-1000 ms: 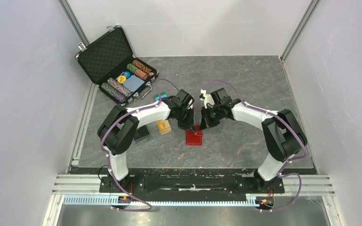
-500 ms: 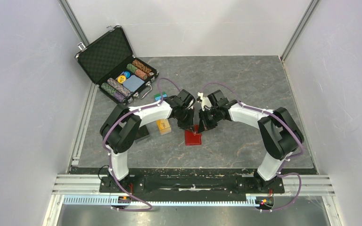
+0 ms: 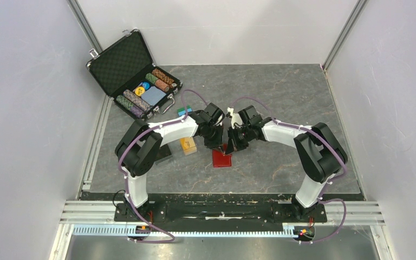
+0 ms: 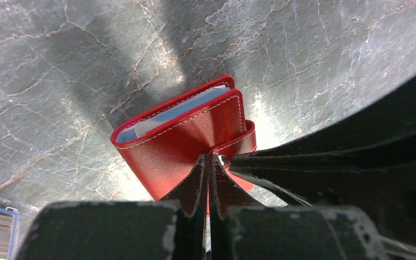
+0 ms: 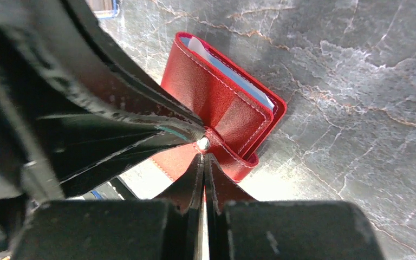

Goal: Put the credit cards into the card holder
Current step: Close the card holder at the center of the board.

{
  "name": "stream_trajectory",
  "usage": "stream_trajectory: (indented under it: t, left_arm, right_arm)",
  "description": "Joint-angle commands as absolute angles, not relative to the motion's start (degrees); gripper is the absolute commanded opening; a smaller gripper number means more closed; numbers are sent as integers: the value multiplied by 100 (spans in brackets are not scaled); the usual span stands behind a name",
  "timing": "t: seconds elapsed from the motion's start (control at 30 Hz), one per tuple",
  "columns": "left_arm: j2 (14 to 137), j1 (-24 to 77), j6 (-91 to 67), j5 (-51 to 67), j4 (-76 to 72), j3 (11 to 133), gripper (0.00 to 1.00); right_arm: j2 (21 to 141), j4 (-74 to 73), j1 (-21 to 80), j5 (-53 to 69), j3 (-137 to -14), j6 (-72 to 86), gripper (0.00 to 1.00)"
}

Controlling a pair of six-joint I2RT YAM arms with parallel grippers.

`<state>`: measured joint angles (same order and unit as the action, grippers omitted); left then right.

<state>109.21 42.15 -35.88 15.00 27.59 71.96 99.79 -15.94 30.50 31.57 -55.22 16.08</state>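
The red card holder [image 3: 222, 158] lies folded on the grey table, with a pale grey-blue card [image 4: 179, 111] showing in its open edge. It also shows in the right wrist view [image 5: 216, 103], where its metal snap [image 5: 202, 143] sits on the strap. My left gripper [image 3: 216, 145] is shut, its tips [image 4: 207, 160] down on the strap by the snap. My right gripper [image 3: 230, 146] is shut too, its tips [image 5: 203, 158] at the snap from the other side. An orange-gold stack of cards [image 3: 188, 145] stands left of the holder.
A small black square box [image 3: 163, 153] lies left of the orange stack. An open black chip case [image 3: 135, 76] with striped chips stands at the back left. A small teal item [image 3: 183, 111] sits behind the left arm. Walls close the table on three sides.
My right gripper has moved only a little at the card holder, where it meets the left gripper over the clasp. The left gripper and the holder have barely moved.
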Motion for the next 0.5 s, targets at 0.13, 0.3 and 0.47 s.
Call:
stream_trajectory:
  t: [0.13,0.3,0.47]
  left_arm:
    - [11099,4333,-3284,1374,2845,7269,2]
    - [11158,4359,-3265,1312,2831,7130,2]
    - [11279,4416,-3201,1204,2821,6947,2]
  right_arm:
    - [10275,-1413,3179,2996,-5271,1634,0]
    - [10468,-1589,3193,2644,-5265,1640,0]
    - [10686,-1668,3191,2519,-5232,1683,0]
